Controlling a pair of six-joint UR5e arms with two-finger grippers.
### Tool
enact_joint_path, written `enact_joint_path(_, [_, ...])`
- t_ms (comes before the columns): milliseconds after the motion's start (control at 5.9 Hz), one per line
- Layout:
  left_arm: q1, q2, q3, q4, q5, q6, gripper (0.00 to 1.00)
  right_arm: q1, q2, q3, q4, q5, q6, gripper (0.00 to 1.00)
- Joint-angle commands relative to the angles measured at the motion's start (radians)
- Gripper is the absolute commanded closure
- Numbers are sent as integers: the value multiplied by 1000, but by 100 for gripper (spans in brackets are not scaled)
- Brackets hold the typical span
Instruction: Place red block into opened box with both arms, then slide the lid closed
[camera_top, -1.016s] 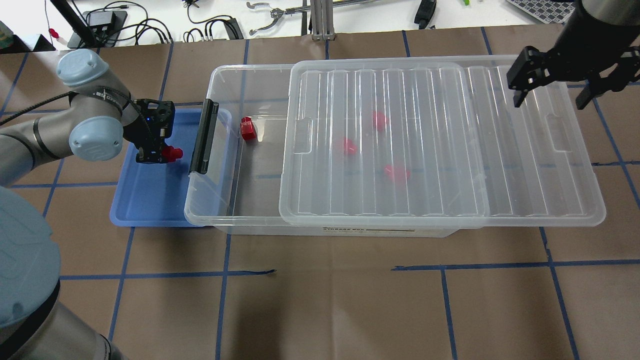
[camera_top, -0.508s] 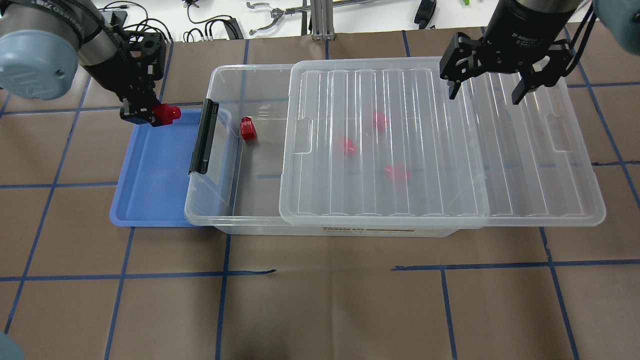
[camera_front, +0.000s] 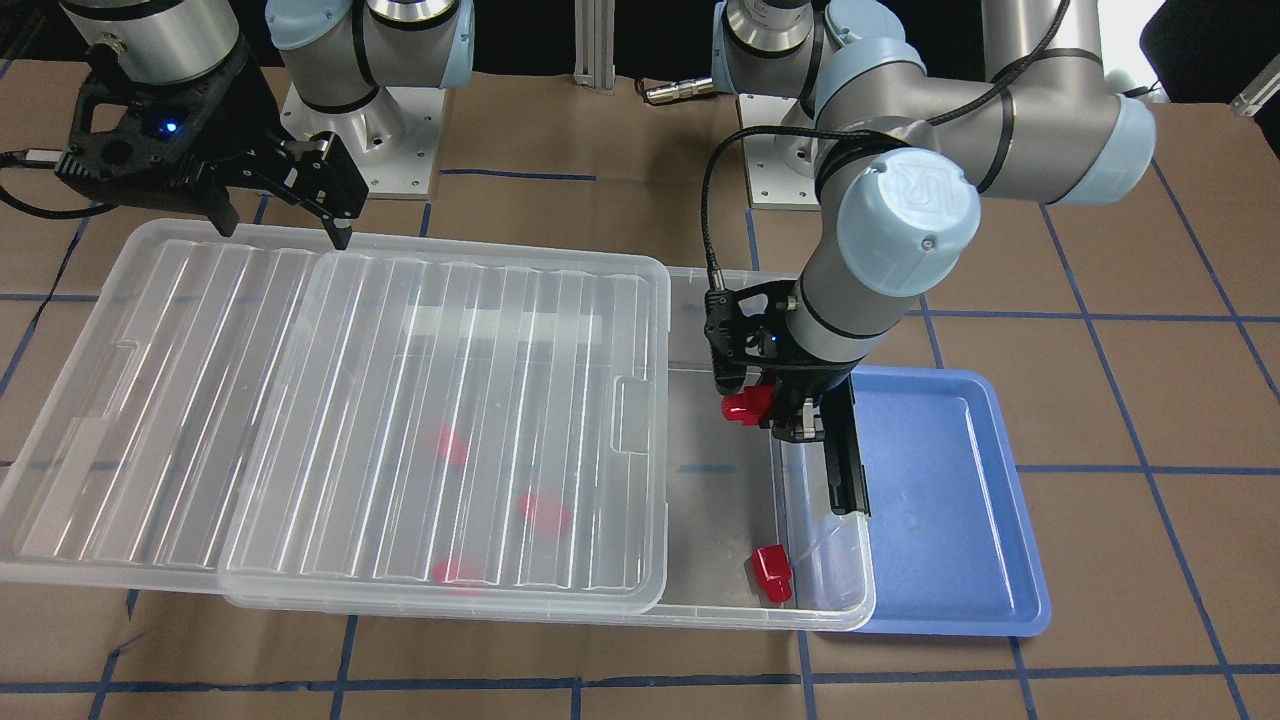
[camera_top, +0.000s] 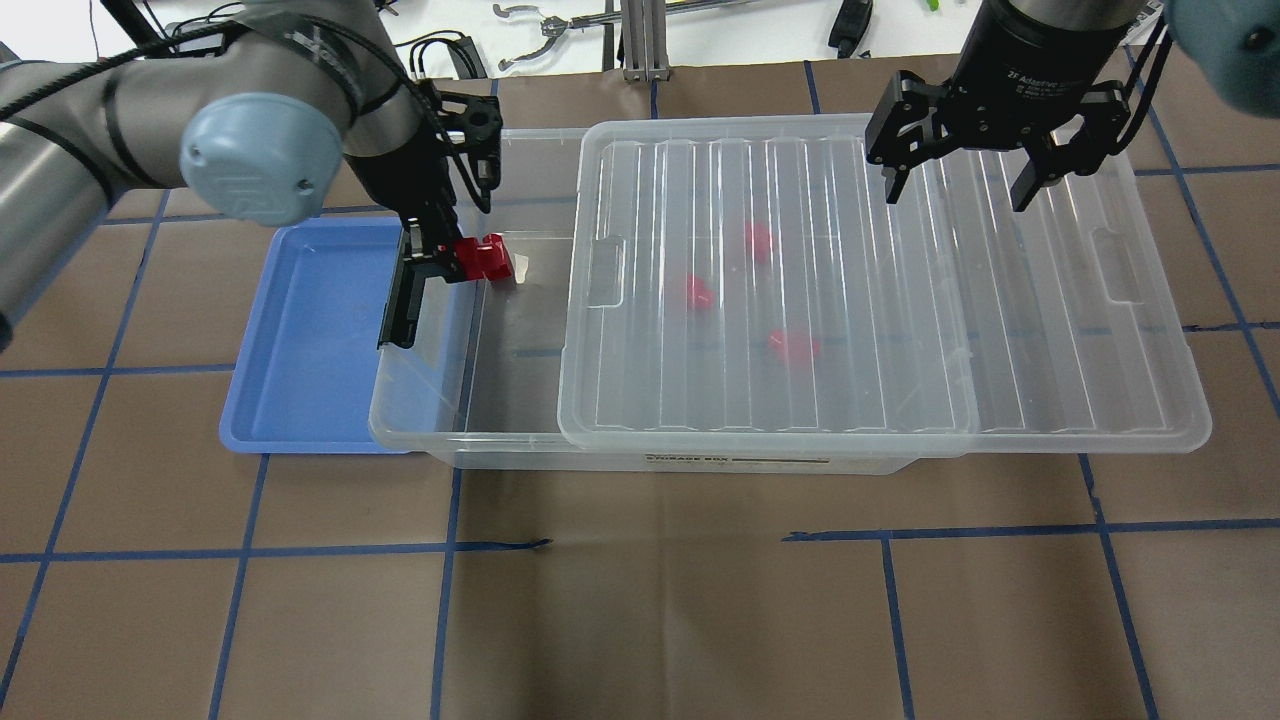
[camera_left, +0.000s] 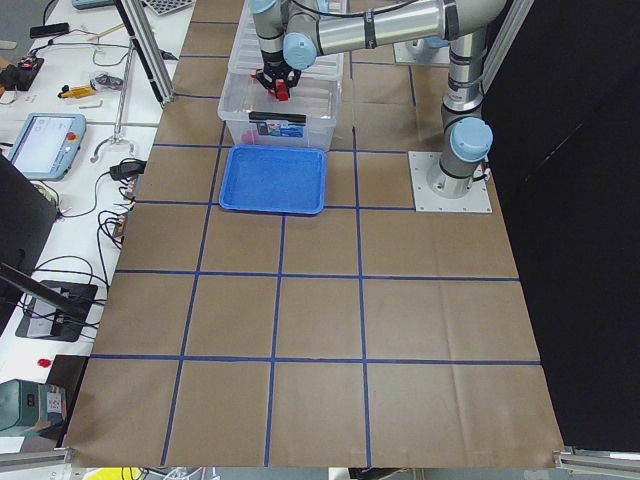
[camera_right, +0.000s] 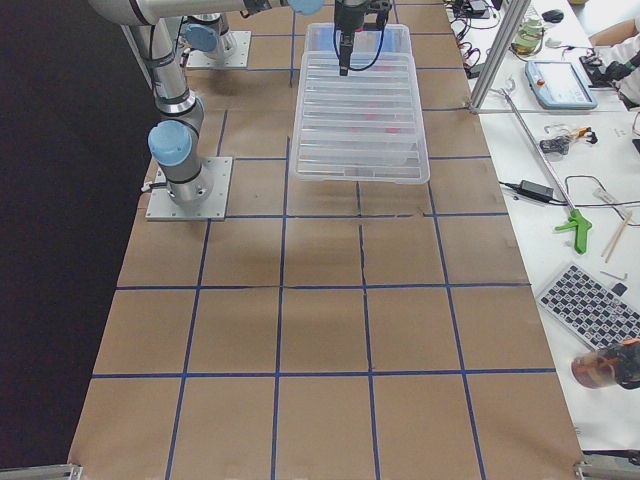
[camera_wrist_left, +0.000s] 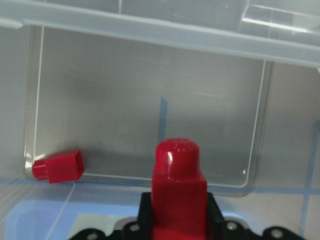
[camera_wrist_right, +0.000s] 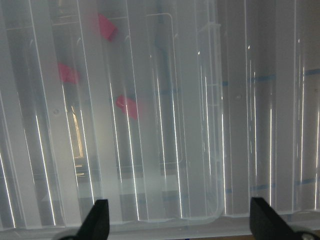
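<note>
My left gripper (camera_front: 772, 408) is shut on a red block (camera_front: 743, 405), knob pointing out, and holds it above the uncovered end of the clear box (camera_top: 520, 400). In the left wrist view the held block (camera_wrist_left: 179, 185) hangs over the box floor, where another red block (camera_wrist_left: 59, 166) lies in a corner. The ribbed lid (camera_top: 850, 300) covers most of the box and overhangs its other end. Three more red blocks (camera_top: 698, 292) show blurred beneath it. My right gripper (camera_top: 957, 188) is open, hovering above the lid's far edge with nothing between its fingers.
A blue tray (camera_top: 310, 340) with nothing in it lies against the box's short end, beside the black clip bar (camera_top: 400, 310). Cables and tools lie beyond the far table edge. Brown paper with blue tape lines covers the table.
My left arm has carried the red block from above the blue tray, over the clip bar, to above the box's uncovered end. My right gripper has come in over the lid and stayed open.
</note>
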Motion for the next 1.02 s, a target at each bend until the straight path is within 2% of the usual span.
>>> enact_joint_path(0, [-9, -53, -115, 206, -1, 5, 100, -9, 1, 1, -1, 0, -5, 0])
enact_joint_path(169, [-7, -56, -151, 226, -1, 4, 100, -9, 1, 1, -1, 3, -5, 0])
enact_joint_path(339, [-4, -75, -154, 259, 1, -5, 97, -9, -2, 0, 2, -9, -5, 0])
enact_joint_path(508, [-4, -111, -154, 279, -1, -2, 97, -10, -5, 0, 2, -7, -5, 0])
enact_joint_path(847, [-4, -122, -174, 307, 1, -1, 97, -10, -7, -2, 2, 0, -5, 0])
